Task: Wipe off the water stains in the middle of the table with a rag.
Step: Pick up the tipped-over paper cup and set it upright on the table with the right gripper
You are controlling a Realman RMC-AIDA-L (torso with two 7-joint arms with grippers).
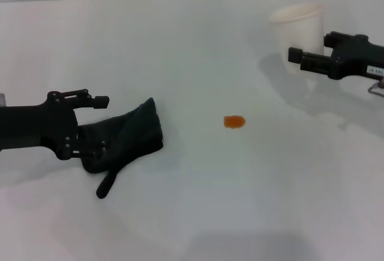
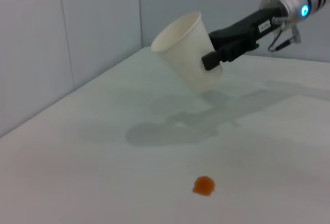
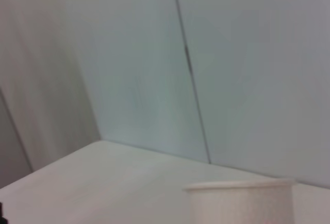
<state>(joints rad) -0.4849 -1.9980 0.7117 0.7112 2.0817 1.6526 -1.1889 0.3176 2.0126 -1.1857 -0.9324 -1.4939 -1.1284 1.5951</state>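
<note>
The left gripper [image 1: 99, 126] is low over the worktop [image 1: 192, 213], and its black fingers are apart. One finger [image 1: 96, 100] sticks out just behind the rag [image 1: 129, 138], and the other one hovers above the rag's near part. So the rag sits below the fingers, and they are not squeezed tight on it. The rag is soft and dark, nearly black. It is bunched up in folds, with a pointy corner at the back. A thin strip like a tail hangs out of it toward the front edge of the worktop.

Farther out from the left gripper, past the rag, is the water stain [image 1: 234, 121]. It is a small orange blot, a bit longer than it is wide, and it looks wet. It lies apart from the rag, with bare worktop between them. In the left wrist view the same blot [image 2: 204, 185] looks like a small round drop. The worktop is white, flat and smooth.

Farthest away, beyond the blot, is the right gripper [image 1: 297, 57]. It is clamped on a white cup [image 1: 297, 27] and holds it tipped, off the worktop. The cup is thin and pale, wider at its open mouth, with a rolled rim.
</note>
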